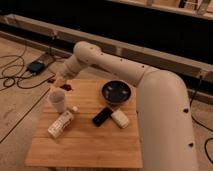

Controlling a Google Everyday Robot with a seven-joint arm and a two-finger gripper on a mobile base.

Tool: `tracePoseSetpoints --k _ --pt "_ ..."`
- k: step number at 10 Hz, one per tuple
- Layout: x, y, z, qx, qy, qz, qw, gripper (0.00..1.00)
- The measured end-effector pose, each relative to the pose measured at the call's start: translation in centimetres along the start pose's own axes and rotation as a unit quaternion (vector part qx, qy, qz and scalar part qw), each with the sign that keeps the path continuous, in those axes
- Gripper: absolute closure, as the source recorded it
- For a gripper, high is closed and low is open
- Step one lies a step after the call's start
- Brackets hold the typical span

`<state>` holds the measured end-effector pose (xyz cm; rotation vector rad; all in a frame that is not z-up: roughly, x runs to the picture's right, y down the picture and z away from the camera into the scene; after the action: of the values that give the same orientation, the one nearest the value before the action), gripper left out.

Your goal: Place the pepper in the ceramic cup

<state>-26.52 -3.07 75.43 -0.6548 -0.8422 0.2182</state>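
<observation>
While the thick white robot arm (pixel 160 115) is filling the right side nearest to the camera, the light wooden slatted table (pixel 85 147) is standing to its left. On the near left part of the table, a pale patterned cylindrical bottle (pixel 61 123) is lying on its side. To the right of it, a flat black rectangular object (pixel 102 116) is lying next to a small whitish rounded object (pixel 120 119), and the two seem to be touching. A small whitish knob (pixel 74 108) is sitting just beside the bottle's far end.

Further back on the left, the plain whitish tapered ceramic cup (pixel 57 100) is standing upright near the table's left edge. A dark round bowl (pixel 116 91) is resting at the far right, well apart from the cup. The tiny dark red pepper (pixel 67 88) is showing above the cup's far rim, right at the tip of the gripper (pixel 61 81), which is hanging well clear of that rim. Whether the gripper is clamping the pepper or only touching it, I cannot tell. Behind the table, dark cables (pixel 12 75) are lying on the floor.
</observation>
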Motion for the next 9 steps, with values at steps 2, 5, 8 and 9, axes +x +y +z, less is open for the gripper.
tracePoseSetpoints --k 2,5,8,9 --pt "-0.9 0.6 1.3 -0.010 -0.030 -0.007 0.9995 1.00" --pt "-0.7 1.3 3.2 -0.023 -0.060 -0.009 0.9979 1.00" --pt "-0.9 1.2 4.4 -0.033 -0.074 -0.017 0.9966 1.00" --pt "-1.2 1.1 4.8 -0.037 -0.077 -0.023 0.9961 1.00"
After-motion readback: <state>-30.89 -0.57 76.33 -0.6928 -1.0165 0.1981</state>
